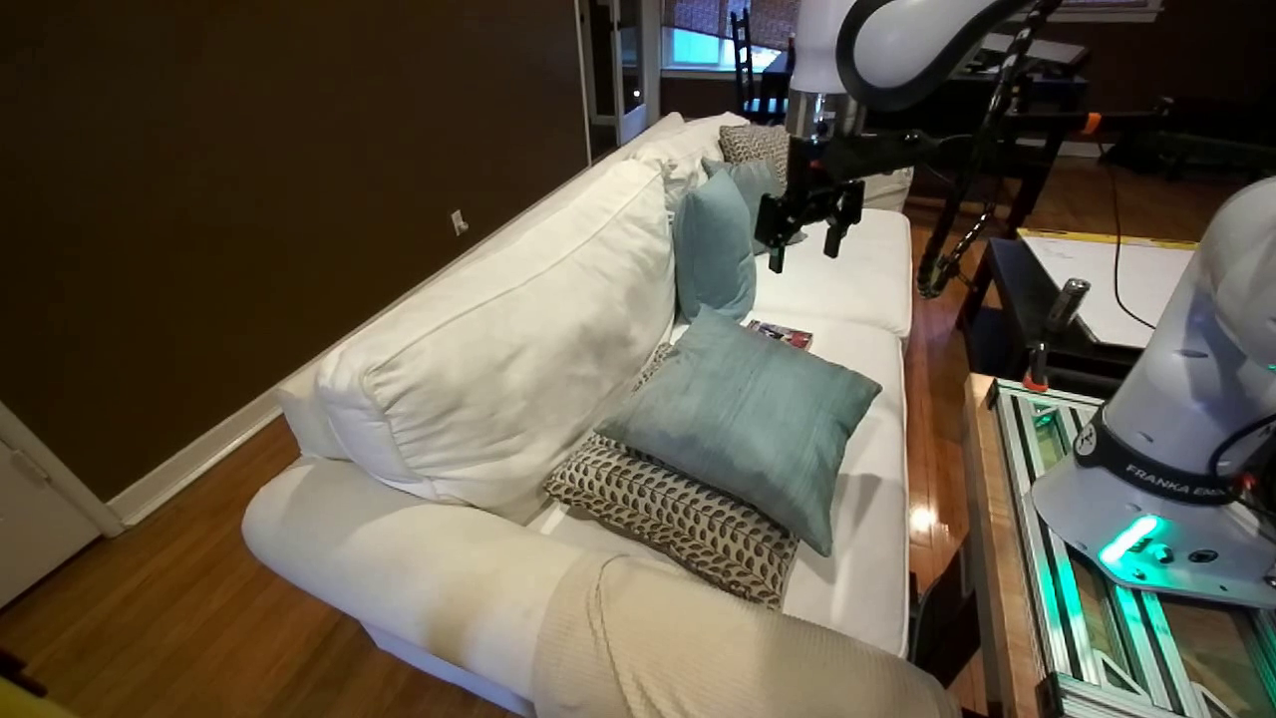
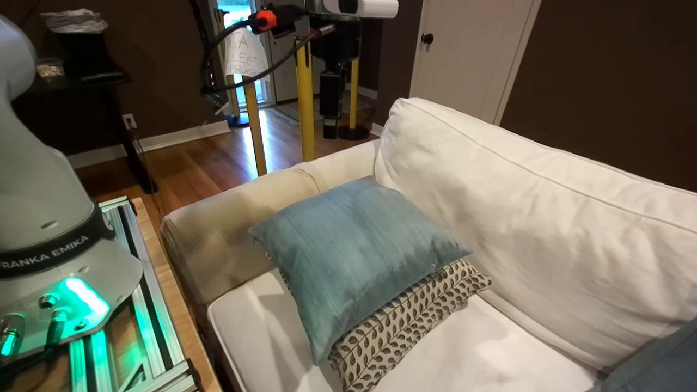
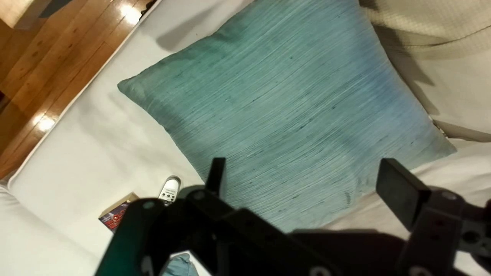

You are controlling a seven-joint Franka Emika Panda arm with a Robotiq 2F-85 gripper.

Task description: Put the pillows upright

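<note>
Holds the fingers (image 3: pixel 401 191) widely spread in air. Has a teal pillow (image 3: pixel 291 115) below them (lying upon a patterned pillow (image 2: pixel 403 321)).

A home, with white sofa (image 1: pixel 528 324)

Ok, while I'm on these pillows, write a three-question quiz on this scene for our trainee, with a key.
1. Fill in: the flat-lying teal pillow rests on a ___ pillow.
2. Multiple choice: the gripper is a) shut on a pillow, b) open, c) shut on nothing.
3. True or false: every teal pillow on the sofa lies flat.

Key:
1. Leaf-patterned; the leaf-patterned pillow shows underneath.
2. b
3. False; another teal pillow stands upright in an exterior view.
</note>
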